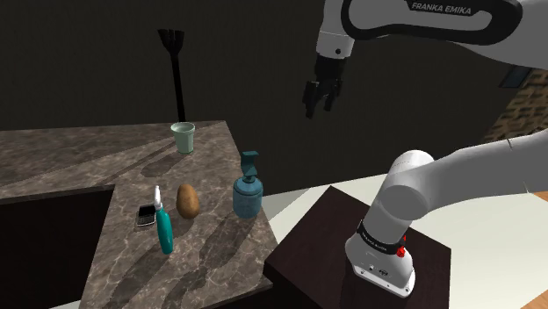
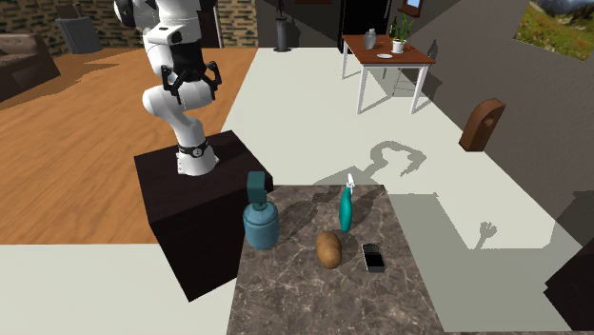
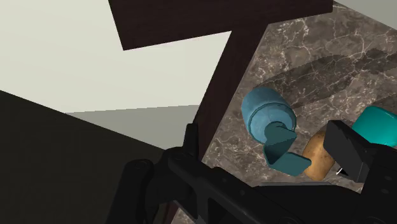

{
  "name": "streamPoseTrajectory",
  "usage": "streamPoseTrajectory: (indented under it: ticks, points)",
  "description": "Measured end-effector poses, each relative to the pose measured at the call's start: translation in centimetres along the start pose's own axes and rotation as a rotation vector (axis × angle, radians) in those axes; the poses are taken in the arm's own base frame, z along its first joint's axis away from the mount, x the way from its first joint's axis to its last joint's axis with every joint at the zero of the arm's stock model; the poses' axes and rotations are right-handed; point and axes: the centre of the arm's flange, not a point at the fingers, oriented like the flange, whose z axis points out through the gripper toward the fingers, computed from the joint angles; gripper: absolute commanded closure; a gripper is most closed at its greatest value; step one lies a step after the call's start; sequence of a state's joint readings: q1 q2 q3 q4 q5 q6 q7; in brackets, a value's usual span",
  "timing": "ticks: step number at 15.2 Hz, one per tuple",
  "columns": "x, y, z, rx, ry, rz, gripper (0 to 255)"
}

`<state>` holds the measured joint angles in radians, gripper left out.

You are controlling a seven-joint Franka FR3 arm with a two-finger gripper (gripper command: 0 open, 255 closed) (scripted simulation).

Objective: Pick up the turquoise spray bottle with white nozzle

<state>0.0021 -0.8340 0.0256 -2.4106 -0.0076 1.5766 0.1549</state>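
Shoulder view of a dim room. A brown, stone-patterned counter point(image 1: 211, 255) takes up the left half. Along it from left to right:

- A small dark phone point(image 1: 146, 215) lies flat.
- Near it stands the turquoise spray bottle point(image 1: 163, 226), upright, with its white nozzle on top.
- Next comes a brown potato point(image 1: 188, 199).
- A squat blue-green soap dispenser point(image 1: 248, 191) sits close to the counter's edge.

A pale cup point(image 1: 183, 138) stands farther back, well apart from this row. The bottle has neighbours close on both sides, phone on one and potato on the other, so the clearest way in is probably from above.

Further right and high up, the black gripper point(image 1: 320, 105) hangs from the white arm. Its fingers are spread, empty and pointing down. It is well apart from the bottle, roughly over the counter's edge beside the dark box stand point(image 1: 325, 230) — the reach to the bottle is not yet made.

In the wrist view the dispenser lies between the spread fingers, untouched. A rounded turquoise shape, half hidden behind one finger, is likely the bottle. On that reading the hand is lined up on the wrong object, and it would need to shift sideways past the dispenser and potato before coming down.
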Motion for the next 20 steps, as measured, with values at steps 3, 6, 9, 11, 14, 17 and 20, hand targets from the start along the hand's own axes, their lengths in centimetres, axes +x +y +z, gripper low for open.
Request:
streamPoseTrajectory:
  ticks: [3, 6, 9, 11, 14, 17, 20]
  points:
    - [0.4, -1.5, 0.6, -0.003, 0.002, 0.002, 0]
    - [1.6, -4.3, 2.4, -0.008, 0.005, 0.01, 0]
    - [2.8, -8.0, 4.2, -0.013, 0.01, 0.017, 0]
    - [3.5, -10.3, 5.0, -0.017, 0.014, 0.022, 0]
    - [4.8, -13.8, 6.8, -0.022, 0.019, 0.03, 0]
    - [6.1, -17.0, 8.4, -0.028, 0.024, 0.038, 0]
    - [7.2, -20.1, 10.4, -0.033, 0.028, 0.045, 0]
